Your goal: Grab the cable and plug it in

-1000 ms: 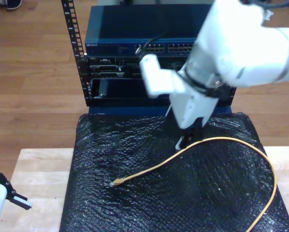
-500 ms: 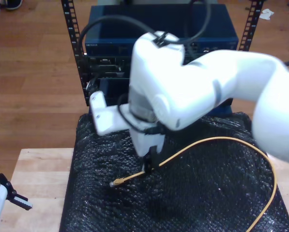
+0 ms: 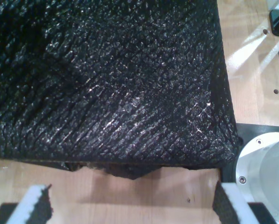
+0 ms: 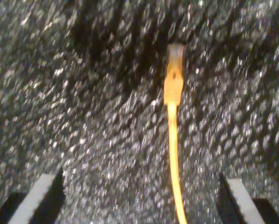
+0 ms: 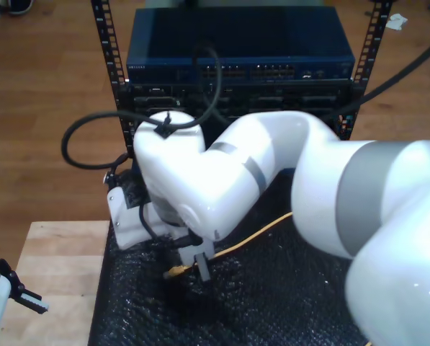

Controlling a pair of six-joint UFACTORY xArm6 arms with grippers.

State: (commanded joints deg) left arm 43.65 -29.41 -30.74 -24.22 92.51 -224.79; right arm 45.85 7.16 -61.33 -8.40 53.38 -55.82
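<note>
The cable (image 5: 261,234) lay on a black bubble-wrap mat (image 5: 294,288) that covered most of the wooden counter (image 5: 56,252). In the exterior view its yellow-orange line ran from beside the big white arm (image 5: 272,180) down toward the exterior view's left, ending in the plug (image 5: 173,272) on the mat. The second tool (image 5: 193,265) hung just over that end, its dark fingertips on either side of the cable close behind the plug.

In the second wrist view the plug (image 4: 175,77) lay flat on the mat (image 4: 83,140), with the cable (image 4: 174,163) running straight back from it through the gap between the two fingertips (image 4: 41,196), nearer the right one. The second tool (image 4: 139,200) was spread wide and released, with both pads well apart from the cable and nothing between them but the cable and the mat below. The picture was somewhat blurred.

The first tool (image 3: 130,205) was likewise released and holding nothing; its white-edged fingertips (image 3: 34,203) stood well apart above bare wood (image 3: 144,200), just off the ragged edge of the mat (image 3: 106,84). A round metal base (image 3: 265,168) sat near one corner of the mat. In the exterior view a grey-and-black part (image 5: 6,288) showed at the lower left edge, over the bare counter.

Behind the counter stood a rack (image 5: 106,65) with a blue network switch (image 5: 236,65) whose front carried rows of ports, on a wooden floor (image 5: 42,108).
</note>
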